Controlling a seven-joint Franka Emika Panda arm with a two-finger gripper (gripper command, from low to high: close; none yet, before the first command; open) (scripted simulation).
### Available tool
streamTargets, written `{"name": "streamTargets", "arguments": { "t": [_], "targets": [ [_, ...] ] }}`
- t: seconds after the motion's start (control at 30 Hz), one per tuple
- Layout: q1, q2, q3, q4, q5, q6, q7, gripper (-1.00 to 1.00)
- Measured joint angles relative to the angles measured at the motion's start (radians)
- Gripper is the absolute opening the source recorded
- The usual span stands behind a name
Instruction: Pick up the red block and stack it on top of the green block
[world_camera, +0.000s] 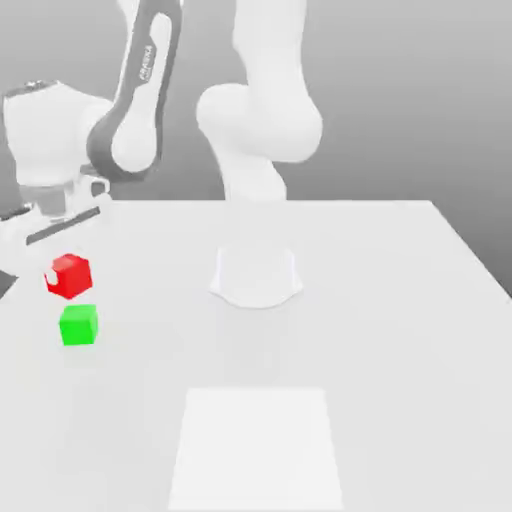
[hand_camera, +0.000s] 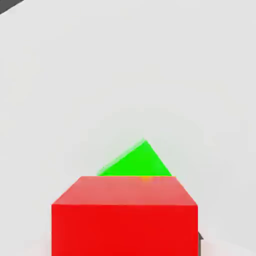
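Looking at the exterior view, you find the red block (world_camera: 69, 276) at the left side of the frame, lifted clear of the white table (world_camera: 400, 330) and tilted so one corner points down. It sits right under the gripper (world_camera: 60, 262), whose white body hangs from the arm at the upper left; the block is up at the fingers' level, so you can take it as held, with the fingers closed only as far as the block's width allows. Their tips are hard to make out against the pale background.

Just below the red block in that frame you see the green block (world_camera: 78, 325) resting flat on the table, a small gap of table showing between the two. The red one is set slightly toward the exterior view's left of the green one.

In the hand view, the red block (hand_camera: 125, 220) is close and large, and a triangular part of the green block (hand_camera: 136, 162) shows past its far edge on the white surface.

Lower centre of the exterior view, you also have a pale square patch (world_camera: 257, 450) marked on the table, well apart from both blocks.
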Motion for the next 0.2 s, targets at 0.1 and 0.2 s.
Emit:
{"name": "streamTargets", "arguments": {
  "t": [0.1, 0.2],
  "targets": [
    [0.007, 0.108, 0.023, 0.003, 0.103, 0.101, -0.070, 1.00],
    [0.022, 0.108, 0.024, 0.003, 0.103, 0.101, -0.070, 1.00]
  ]
}}
